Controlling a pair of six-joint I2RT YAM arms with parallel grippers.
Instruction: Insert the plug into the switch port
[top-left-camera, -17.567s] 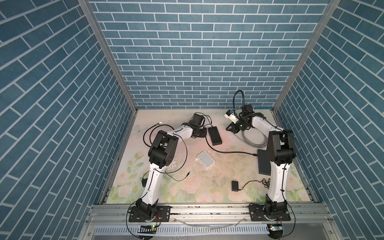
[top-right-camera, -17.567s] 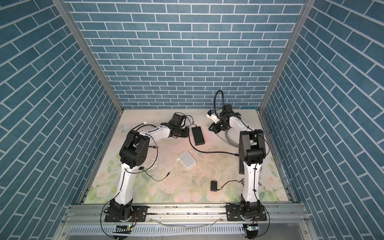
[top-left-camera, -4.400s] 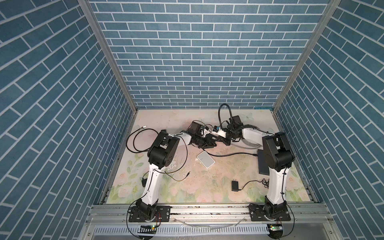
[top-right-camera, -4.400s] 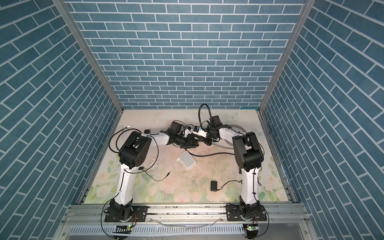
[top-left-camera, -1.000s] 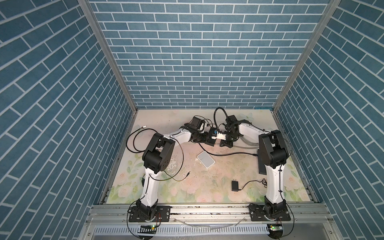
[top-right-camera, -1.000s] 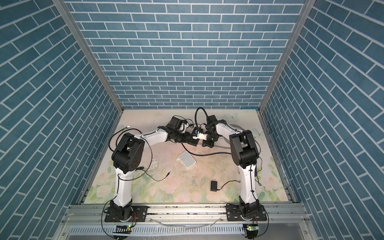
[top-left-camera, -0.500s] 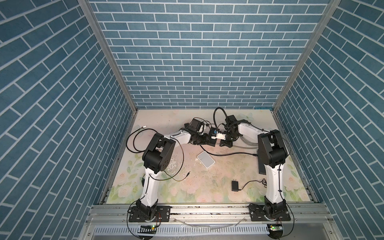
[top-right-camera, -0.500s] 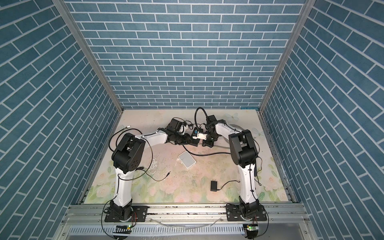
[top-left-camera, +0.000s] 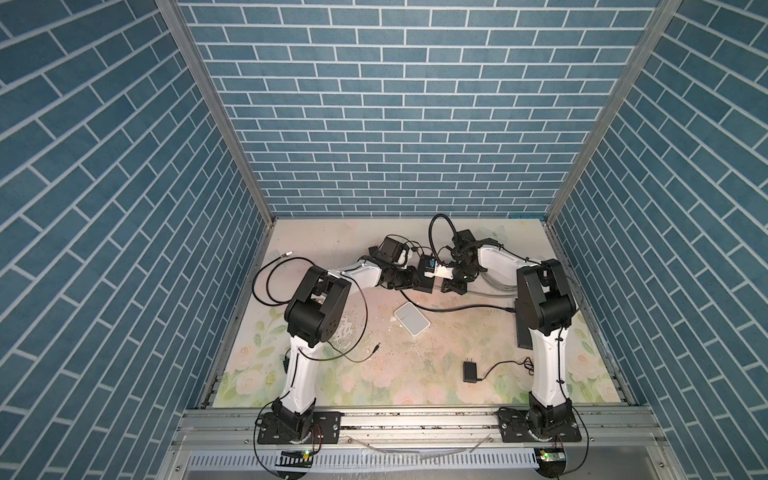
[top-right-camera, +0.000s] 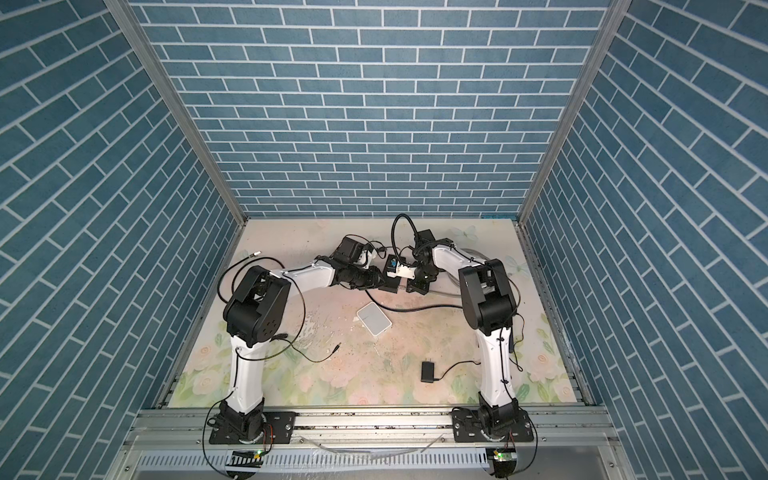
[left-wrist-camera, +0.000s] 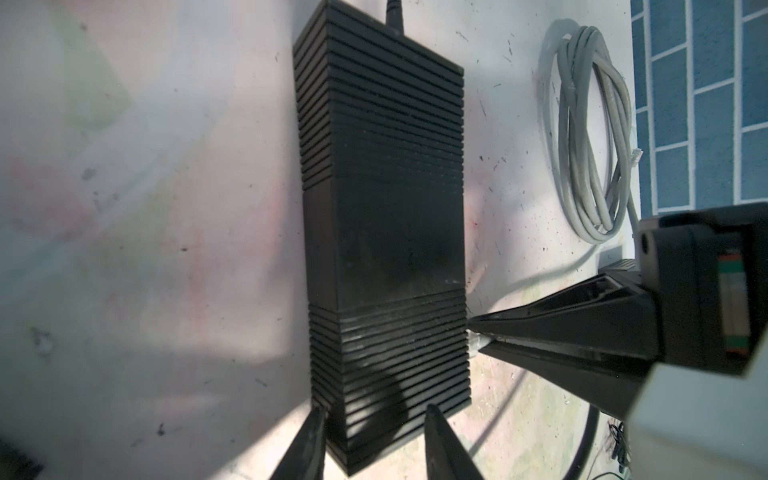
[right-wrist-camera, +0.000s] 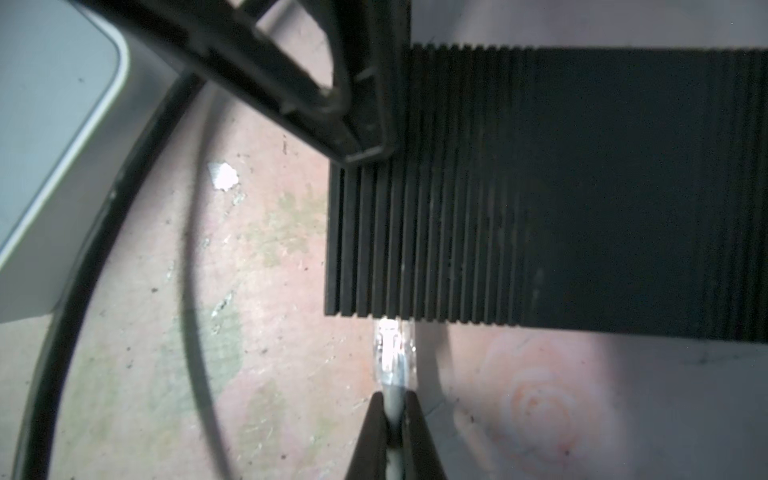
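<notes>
The switch (left-wrist-camera: 382, 232) is a black ribbed box lying on the floral table, and it also shows in both top views (top-left-camera: 424, 286) (top-right-camera: 389, 286). My left gripper (left-wrist-camera: 374, 409) (top-left-camera: 409, 279) is part open around the switch's near end, one finger (right-wrist-camera: 291, 83) lying across its corner. My right gripper (right-wrist-camera: 392, 395) (top-left-camera: 449, 286) is shut on the grey cable just behind the clear plug (right-wrist-camera: 390, 353). The plug's tip meets the switch's side face (right-wrist-camera: 561, 187). The port itself is hidden.
A white box (top-left-camera: 411, 318) lies in front of the switch, with a thick black cable (top-left-camera: 457, 308) running past it. A grey cable coil (left-wrist-camera: 590, 137) lies near the right wall. A black adapter (top-left-camera: 470, 371) sits toward the front, and thin black cable loops (top-left-camera: 270, 278) lie at the left.
Since the oldest frames my right gripper has brought the plug from the back right over to the switch. In the last second almost nothing moved; the left jaws closed slightly.
</notes>
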